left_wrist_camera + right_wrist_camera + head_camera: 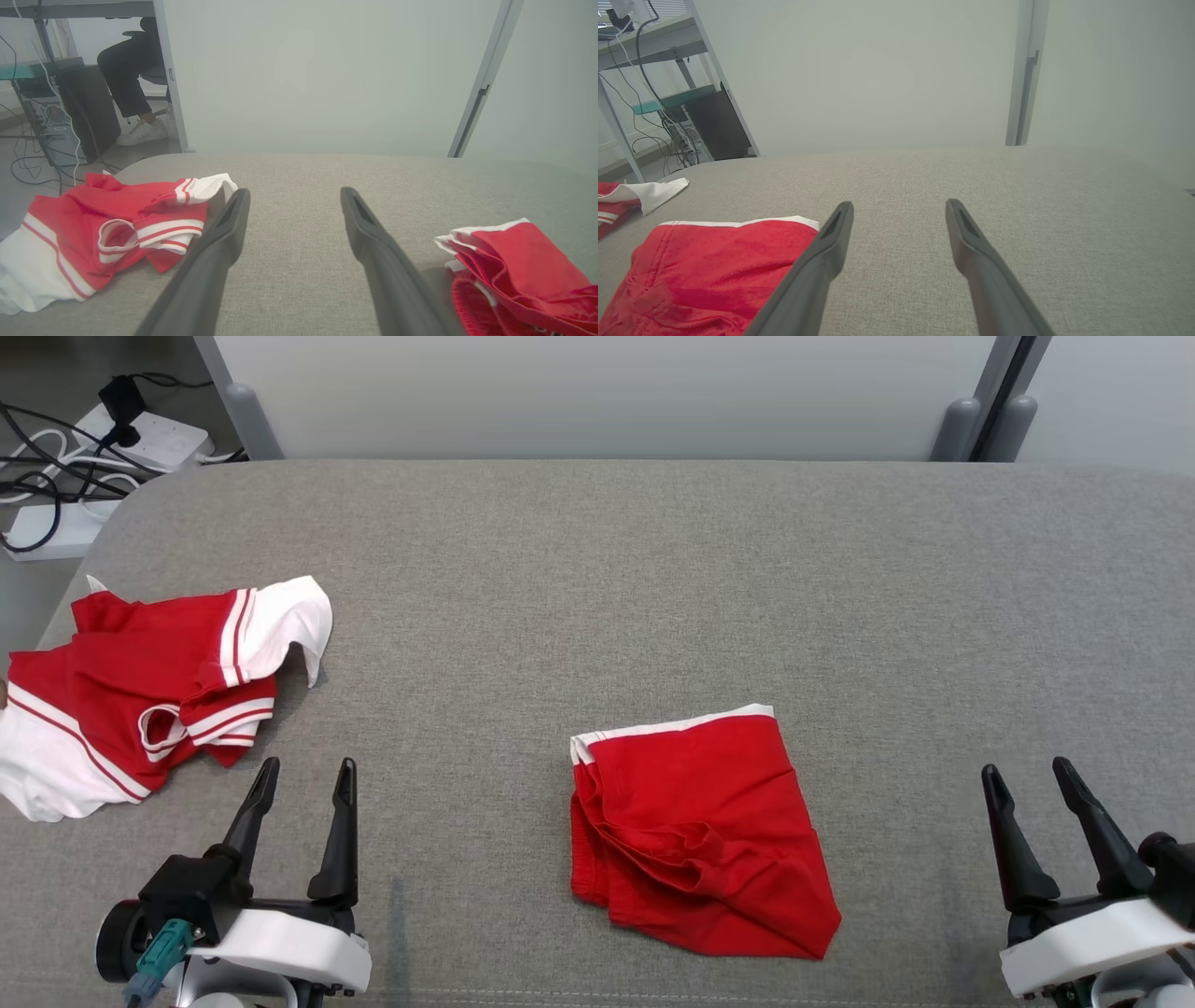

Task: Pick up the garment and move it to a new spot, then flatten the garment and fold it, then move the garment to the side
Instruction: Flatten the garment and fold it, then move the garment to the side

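Holding left gripper (309,765) and right gripper (1025,766) spread, empty; likely needing both pinching through all layers of the red shorts (700,831).

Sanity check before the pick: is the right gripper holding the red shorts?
No, the right gripper stands open and empty over the grey surface, well apart from the red shorts.
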Robot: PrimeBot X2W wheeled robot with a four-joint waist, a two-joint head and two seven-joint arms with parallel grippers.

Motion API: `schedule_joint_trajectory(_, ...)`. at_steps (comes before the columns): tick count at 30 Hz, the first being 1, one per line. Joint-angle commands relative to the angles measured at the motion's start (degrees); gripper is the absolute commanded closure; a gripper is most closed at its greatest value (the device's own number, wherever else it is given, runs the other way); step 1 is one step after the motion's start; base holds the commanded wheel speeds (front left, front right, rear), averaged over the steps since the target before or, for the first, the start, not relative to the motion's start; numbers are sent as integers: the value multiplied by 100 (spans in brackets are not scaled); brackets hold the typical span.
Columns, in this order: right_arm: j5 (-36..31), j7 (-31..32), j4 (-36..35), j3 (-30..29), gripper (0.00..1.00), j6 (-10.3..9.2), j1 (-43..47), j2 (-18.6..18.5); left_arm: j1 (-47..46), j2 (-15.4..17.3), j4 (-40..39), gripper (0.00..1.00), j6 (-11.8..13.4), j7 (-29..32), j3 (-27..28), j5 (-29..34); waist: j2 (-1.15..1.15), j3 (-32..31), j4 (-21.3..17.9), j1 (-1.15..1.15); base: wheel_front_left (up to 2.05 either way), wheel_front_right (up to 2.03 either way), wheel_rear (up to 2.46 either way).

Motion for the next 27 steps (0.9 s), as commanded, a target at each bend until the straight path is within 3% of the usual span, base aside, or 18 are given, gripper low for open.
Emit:
schedule_joint_trajectory(1,-88,-80,-126,71,0,1,16,-66,-133,158,-161,0,44,-53,212,30,0,-31,-23,0,0,0,0)
schedule_joint_trajectory(7,-58,-82,-98,30,0,1,135,-16,-85,183,-227,0,68,-11,179,20,0,-72,-43,0,0,0,0)
schedule_joint_trajectory(15,140,-81,404,371,0,1,-180,-212,-216,167,-302,0,46,38,56,25,0,21,166,0,0,0,0)
schedule_joint_trajectory(27,1136,494,1695,2093,0,1,-1288,-565,-424,54,-222,0,30,12,-18,-49,0,150,586,0,0,0,0)
